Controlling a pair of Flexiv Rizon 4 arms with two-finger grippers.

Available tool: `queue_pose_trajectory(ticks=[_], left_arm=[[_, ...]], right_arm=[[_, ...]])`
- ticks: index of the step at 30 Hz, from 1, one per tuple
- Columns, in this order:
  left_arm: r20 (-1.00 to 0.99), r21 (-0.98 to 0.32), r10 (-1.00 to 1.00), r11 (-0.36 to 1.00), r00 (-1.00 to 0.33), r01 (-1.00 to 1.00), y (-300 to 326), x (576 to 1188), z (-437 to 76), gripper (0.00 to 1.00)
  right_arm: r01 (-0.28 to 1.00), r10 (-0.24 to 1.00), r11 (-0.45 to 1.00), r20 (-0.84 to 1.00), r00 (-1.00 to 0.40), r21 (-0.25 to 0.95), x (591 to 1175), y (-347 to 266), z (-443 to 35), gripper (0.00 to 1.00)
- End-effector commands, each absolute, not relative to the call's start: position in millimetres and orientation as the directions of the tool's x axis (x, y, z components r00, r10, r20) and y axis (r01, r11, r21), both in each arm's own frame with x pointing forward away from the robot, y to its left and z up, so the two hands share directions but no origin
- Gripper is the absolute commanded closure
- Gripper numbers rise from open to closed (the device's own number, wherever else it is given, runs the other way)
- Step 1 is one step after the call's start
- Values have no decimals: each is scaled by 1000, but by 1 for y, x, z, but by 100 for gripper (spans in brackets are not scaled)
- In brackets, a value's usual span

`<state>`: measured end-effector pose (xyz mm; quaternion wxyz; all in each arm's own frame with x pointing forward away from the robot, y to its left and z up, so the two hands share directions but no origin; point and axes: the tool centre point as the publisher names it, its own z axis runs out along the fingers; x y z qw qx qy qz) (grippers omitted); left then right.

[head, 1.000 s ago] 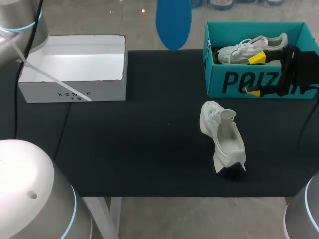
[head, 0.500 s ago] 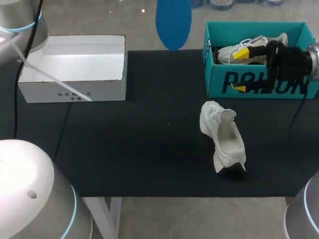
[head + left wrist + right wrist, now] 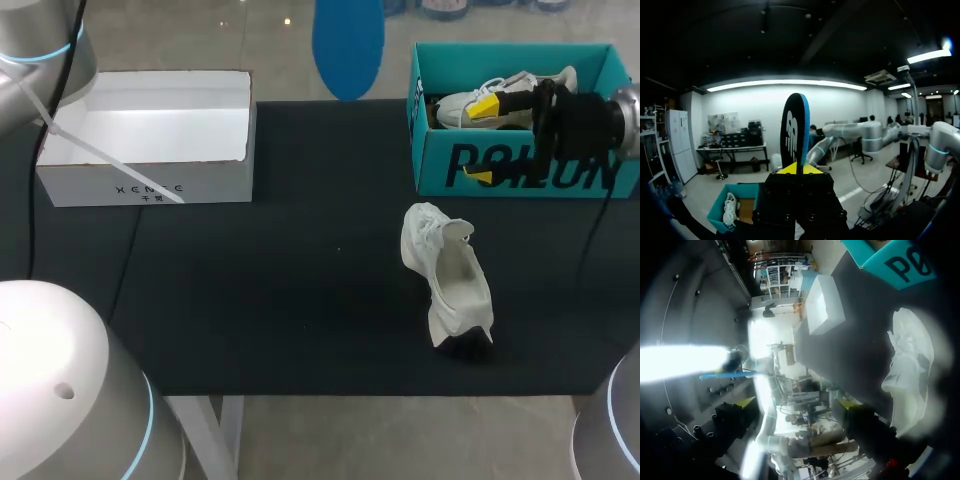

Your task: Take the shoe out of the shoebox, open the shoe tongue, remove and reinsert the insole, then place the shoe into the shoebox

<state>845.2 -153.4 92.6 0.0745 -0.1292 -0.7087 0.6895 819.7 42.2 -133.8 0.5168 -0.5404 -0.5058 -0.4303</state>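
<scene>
A white shoe (image 3: 447, 285) lies on the black mat (image 3: 300, 300), its opening facing up; it also shows in the right wrist view (image 3: 910, 370), ahead of that gripper. My left gripper (image 3: 796, 169) is shut on a blue insole (image 3: 795, 131) with a black face and holds it upright high over the table's far edge, where the head view shows the insole (image 3: 348, 45). My right gripper (image 3: 482, 142) hangs open in front of the teal shoebox (image 3: 440, 165), one yellow tip at the rim and one low on the front wall. Nothing is between its fingers (image 3: 746, 401).
A second white shoe (image 3: 500, 95) lies inside the teal shoebox. An open white box (image 3: 150, 185) stands at the mat's far left. The mat ends at the table's front edge, close behind the shoe's heel.
My right gripper has shifted left along the front of the teal shoebox and its wrist has turned. The insole, the left arm and the shoe have stayed where they were.
</scene>
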Motion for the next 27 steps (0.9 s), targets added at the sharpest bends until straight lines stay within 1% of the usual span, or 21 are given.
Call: queue_pose_trajectory(ticks=[1, 22, 25, 27], left_arm=[[-73, -997, 287, 15, -955, 81, -153, 845, 92, 100], [-73, -997, 287, 15, -955, 81, -153, 845, 92, 100], [-230, -972, 289, -13, -929, 236, -153, 821, 81, 100], [-299, -953, 277, -38, -913, 300, -149, 808, 71, 100]], right_arm=[[991, 104, 48, 987, 119, -124, 821, 43, -134, 0], [991, 104, 48, 987, 119, -124, 821, 43, -134, 0], [991, 104, 48, 987, 119, -124, 821, 43, -134, 0], [991, 104, 48, 987, 119, -124, 821, 43, -134, 0]])
